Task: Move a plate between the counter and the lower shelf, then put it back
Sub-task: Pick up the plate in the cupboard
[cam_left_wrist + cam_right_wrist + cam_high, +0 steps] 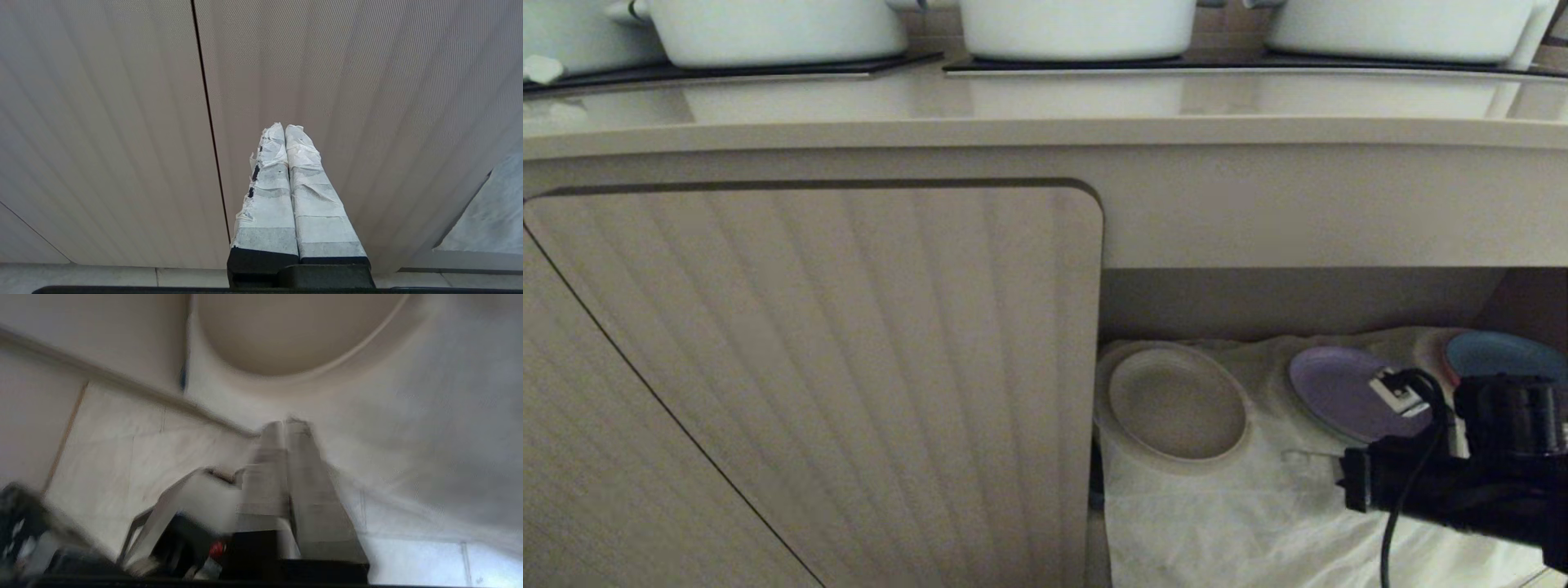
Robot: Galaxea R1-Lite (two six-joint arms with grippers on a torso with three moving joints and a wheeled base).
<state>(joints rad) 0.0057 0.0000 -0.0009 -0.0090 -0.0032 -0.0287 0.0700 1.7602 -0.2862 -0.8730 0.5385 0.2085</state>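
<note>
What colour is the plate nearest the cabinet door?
Matte cream-beige plate, on white cloth; clearest in the head view.

The beige open-fronted lower shelf has a floor draped in crinkled white gauzy cloth. On that cloth lie the round matte cream-beige plate, right beside it a purple plate, and farther right a blue plate.

Blue plate — edge-cropped; arm-hidden
</note>
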